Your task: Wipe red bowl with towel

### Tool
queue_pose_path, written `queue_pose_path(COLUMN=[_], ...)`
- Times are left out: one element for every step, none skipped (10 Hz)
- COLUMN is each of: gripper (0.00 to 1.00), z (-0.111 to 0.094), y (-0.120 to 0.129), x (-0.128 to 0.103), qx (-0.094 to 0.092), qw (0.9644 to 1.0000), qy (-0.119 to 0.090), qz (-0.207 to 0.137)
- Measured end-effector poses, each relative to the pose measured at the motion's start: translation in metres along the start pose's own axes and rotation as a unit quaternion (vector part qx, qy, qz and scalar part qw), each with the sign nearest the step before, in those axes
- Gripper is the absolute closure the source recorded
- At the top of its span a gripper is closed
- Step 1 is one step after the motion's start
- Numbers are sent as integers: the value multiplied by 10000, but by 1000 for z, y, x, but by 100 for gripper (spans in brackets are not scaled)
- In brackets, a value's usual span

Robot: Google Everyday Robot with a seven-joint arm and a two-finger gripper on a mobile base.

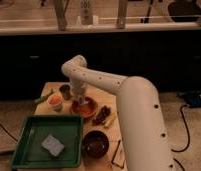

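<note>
Over red bowl (87,112) centre: jaws, pointing down.

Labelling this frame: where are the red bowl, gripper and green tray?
red bowl (93,108), camera view, right rim.
gripper (83,102), camera view, tip over the red bowl.
green tray (49,118), camera view, far rim.

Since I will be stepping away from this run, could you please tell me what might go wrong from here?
1. The claw is low over the red bowl, with the small bowl of orange food and the dark cup close by; a wide wiping stroke might knock them.
2. Nothing appears to hold the red bowl in place, so pressure could slide it towards the dark heap beside it.
</note>
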Motion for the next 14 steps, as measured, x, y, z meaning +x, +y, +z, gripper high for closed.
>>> queue_pose_path(gripper=[100,100,100,100,100,100,100,100,100,100,100,100,100,100], z=[1,3,6,8,12,14,16,18,18,17,17,17,14,12], y=[-11,-16,-18,-13,-2,10,25,39,63,72,77,80,78,70], x=[-10,-23,-35,-43,-49,-51,-53,-54,-52,-47,-41,-29,-17,-6], qx=[-12,-52,-42,-68,-92,-88,-112,-129,-158,-173,-175,-172,-152,-124], qw=[9998,9994,9989,9986,9986,9988,9990,9993,9995,9996,9995,9993,9993,9993], qy=[-33,-66,-91,-130,-176,-196,-219,-237,-250,-234,-225,-190,-144,-116], qz=[-172,-334,-458,-510,-497,-448,-364,-271,-71,39,130,265,325,340])
